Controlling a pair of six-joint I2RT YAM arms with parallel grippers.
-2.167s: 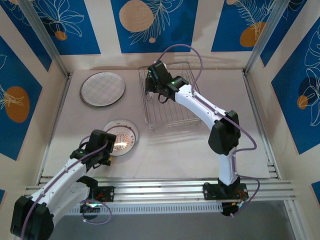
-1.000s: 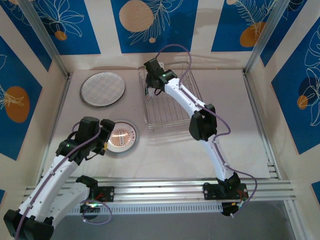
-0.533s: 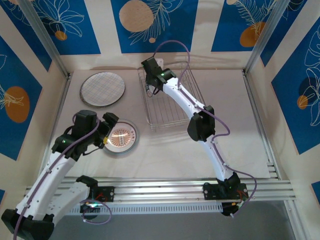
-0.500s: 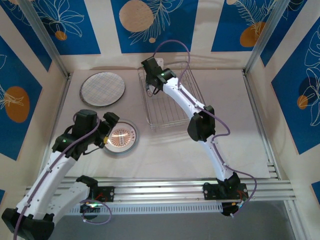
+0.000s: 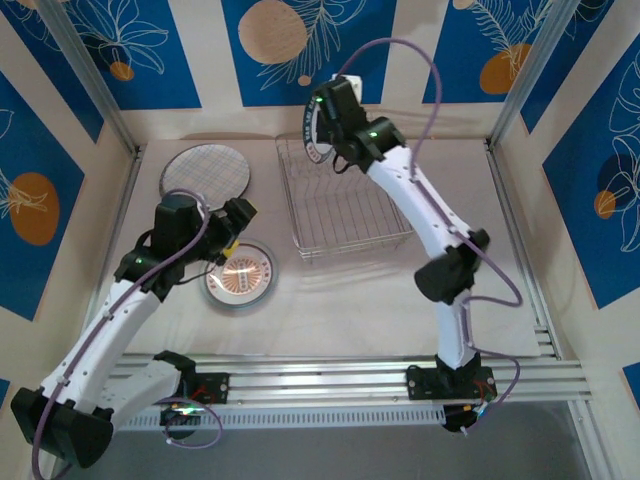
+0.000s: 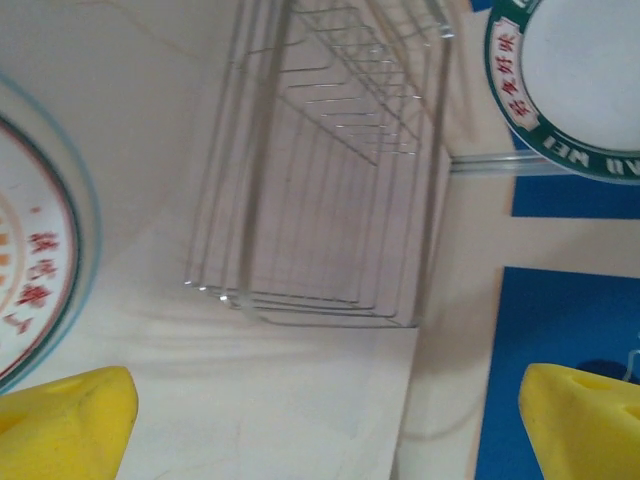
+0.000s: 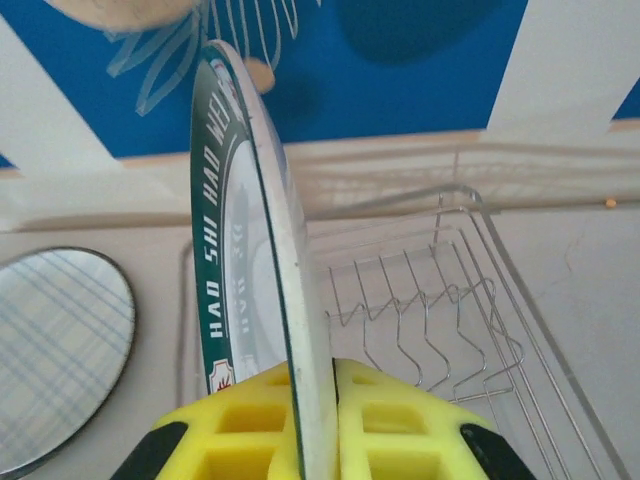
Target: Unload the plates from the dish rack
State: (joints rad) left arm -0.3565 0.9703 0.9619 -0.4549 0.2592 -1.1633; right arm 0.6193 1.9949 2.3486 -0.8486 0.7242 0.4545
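Overhead, right gripper point(image 5: 330, 128): clamped on the green-rimmed plate point(image 5: 312, 135); plate held on edge above the far left corner of the dish rack point(image 5: 345, 205)
Overhead, dish rack: standing on the table point(image 5: 360, 300), toward the far side
Overhead, checked grey plate point(image 5: 205, 177): flat on the table, left of the rack and apart from it
Overhead, red-patterned plate point(image 5: 240, 278): flat on the table, nearer than the grey one, just off the rack's near left corner
Overhead, left gripper point(image 5: 238, 220): hanging over the far edge of the red-patterned plate; jaw state not clear from here
Left wrist, left gripper point(image 6: 320, 425): released, yellow fingertips point(image 6: 65, 420) spread wide apart
Left wrist, dish rack point(image 6: 330, 200): straight ahead, thin wire dividers showing
Left wrist, green-rimmed plate point(image 6: 580, 80): top right, beyond the rack, white lettering on the rim
Left wrist, red-patterned plate point(image 6: 30, 280): at the left edge, flat on the table
Right wrist, right gripper point(image 7: 315, 430): yellow pads point(image 7: 395, 383) pressed on both faces of the green-rimmed plate point(image 7: 245, 260); plate upright, seen edge-on
Right wrist, dish rack point(image 7: 430, 300): below and behind the plate; contact between them not discernible
Right wrist, checked grey plate point(image 7: 55, 350): lower left, flat on the table
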